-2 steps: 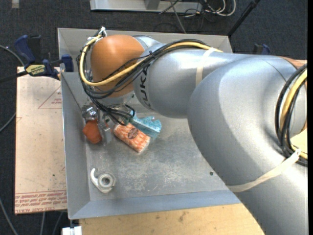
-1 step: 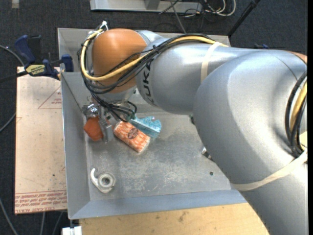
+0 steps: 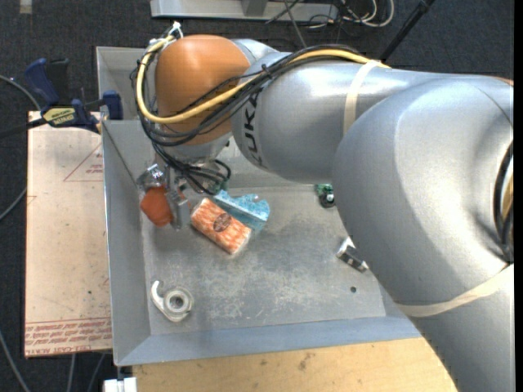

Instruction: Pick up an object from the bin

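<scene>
Nearest the front wall, a white ring-shaped tape roll (image 3: 173, 300) is lying flat on the floor of the grey metal bin (image 3: 278, 292). Working rightward from the left wall, a rounded orange-red lump (image 3: 154, 207) is sitting just beside my gripper (image 3: 170, 201), on its wall-facing side. I cannot tell whether my gripper is spread or pinching. Immediately right, an orange-and-pink patterned oblong block (image 3: 220, 225) is lying with its long axis running diagonally toward the front right, against a teal rectangular sponge (image 3: 248, 207). Farther right, a small green piece (image 3: 326, 193) and a small black-and-silver clip (image 3: 352, 257) are lying well apart.
</scene>
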